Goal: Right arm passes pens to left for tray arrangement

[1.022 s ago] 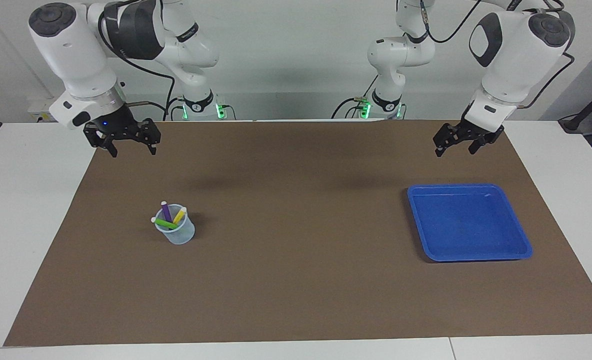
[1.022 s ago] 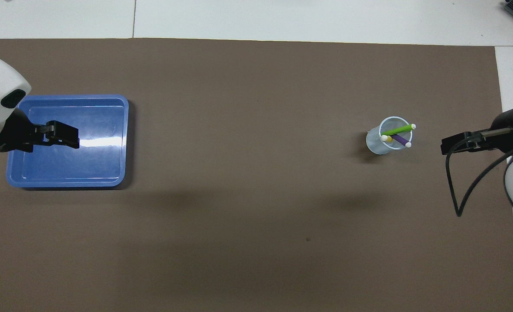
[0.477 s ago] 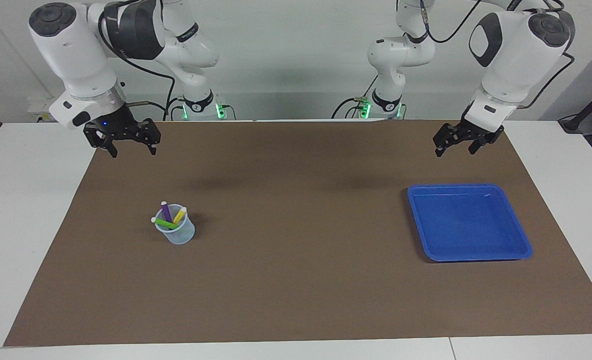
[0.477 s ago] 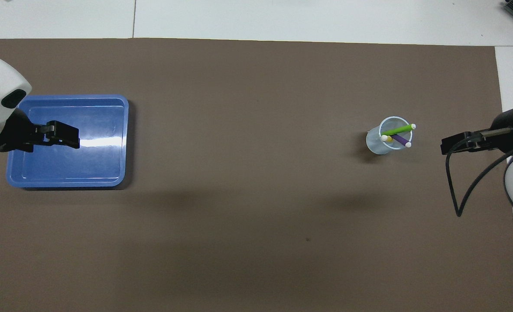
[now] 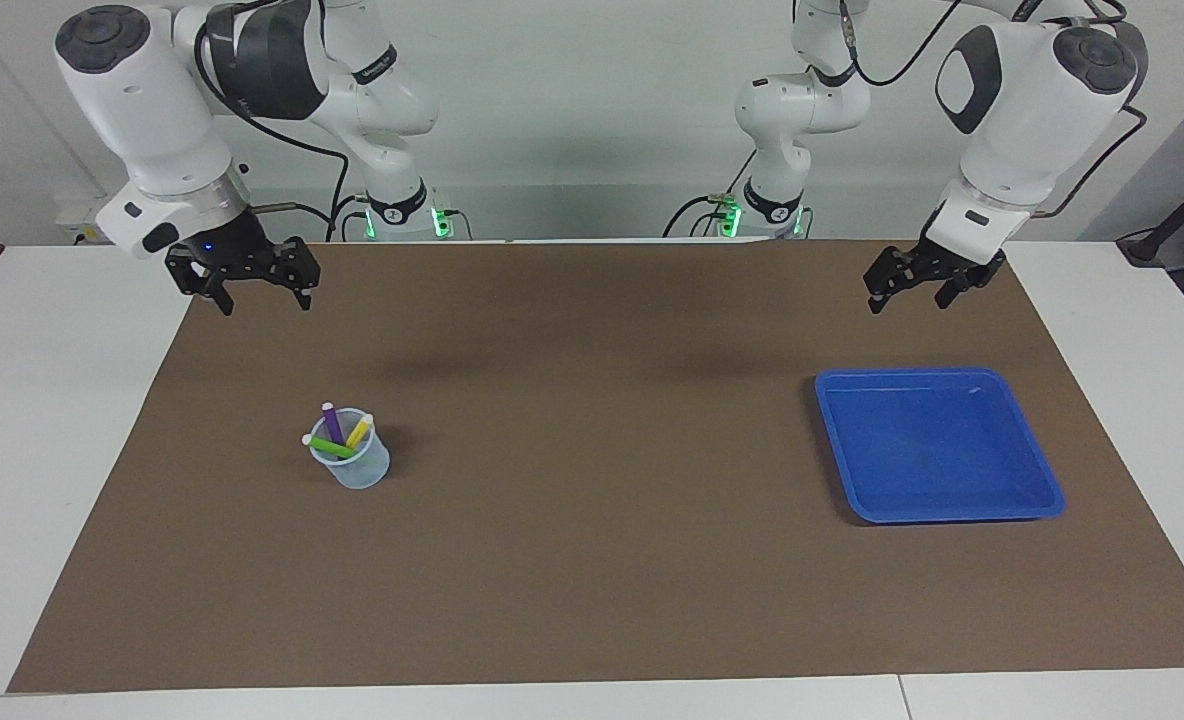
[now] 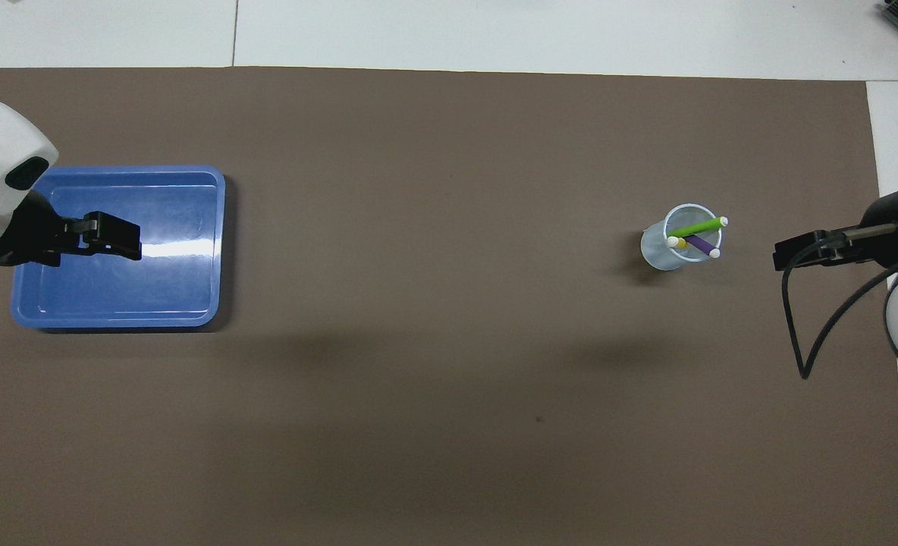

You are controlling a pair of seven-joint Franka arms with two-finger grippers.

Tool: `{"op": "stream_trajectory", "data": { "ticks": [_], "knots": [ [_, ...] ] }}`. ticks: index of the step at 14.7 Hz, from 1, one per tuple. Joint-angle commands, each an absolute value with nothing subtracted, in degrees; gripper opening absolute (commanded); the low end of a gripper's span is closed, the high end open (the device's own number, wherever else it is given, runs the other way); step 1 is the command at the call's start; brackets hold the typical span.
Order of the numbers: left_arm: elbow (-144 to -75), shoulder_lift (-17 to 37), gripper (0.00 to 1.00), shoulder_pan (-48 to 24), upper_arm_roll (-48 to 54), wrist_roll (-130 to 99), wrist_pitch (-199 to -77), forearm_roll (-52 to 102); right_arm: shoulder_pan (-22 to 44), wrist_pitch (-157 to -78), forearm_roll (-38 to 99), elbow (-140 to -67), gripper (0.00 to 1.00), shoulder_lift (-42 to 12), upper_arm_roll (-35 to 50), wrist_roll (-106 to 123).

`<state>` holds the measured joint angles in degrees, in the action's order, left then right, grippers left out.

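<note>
The right gripper (image 5: 259,300) is hanging in the air over the brown mat (image 5: 592,560) at the right arm's end of the table, its fingers standing apart and holding nothing, while the three pens (image 5: 337,432) are standing tilted in a clear cup (image 5: 357,470) on the mat, well apart from it. The left gripper (image 5: 910,296) is hanging over the mat at the left arm's end, its fingers also standing apart and empty, and the blue tray (image 5: 1042,500) is lying flat on the mat, with nothing in it.
</note>
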<state>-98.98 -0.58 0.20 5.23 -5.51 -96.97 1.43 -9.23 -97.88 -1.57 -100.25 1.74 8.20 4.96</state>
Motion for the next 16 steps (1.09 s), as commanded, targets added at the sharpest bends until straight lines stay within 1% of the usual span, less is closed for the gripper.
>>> {"op": "stream_trajectory", "data": {
  "ticks": [1,4,8,12,16],
  "knots": [
    [-100.3,-1.7,1.0,-0.4,5.0,-5.4,-97.3,0.7,-9.3,-99.1,-1.8,-101.0,1.0,2.4,8.4,4.2],
    [-100.2,-1.8,1.0,-1.8,5.0,-6.7,-96.9,0.9,-9.4,-99.2,-1.8,-101.1,1.0,2.5,8.4,4.1],
    [-100.3,-1.8,1.0,-3.9,5.4,-15.1,-97.0,1.3,-9.3,-100.9,-1.7,-101.2,1.0,2.4,8.4,4.0],
    [-100.5,-1.9,1.0,-6.3,5.4,-29.3,-96.9,4.7,-9.4,-101.3,-1.8,-101.2,1.0,2.4,8.4,4.0],
    [-101.5,-2.2,1.0,-10.5,5.4,-42.4,-97.7,6.0,-9.3,-101.3,-1.8,-101.4,1.0,2.4,8.4,4.0]
  ]
}}
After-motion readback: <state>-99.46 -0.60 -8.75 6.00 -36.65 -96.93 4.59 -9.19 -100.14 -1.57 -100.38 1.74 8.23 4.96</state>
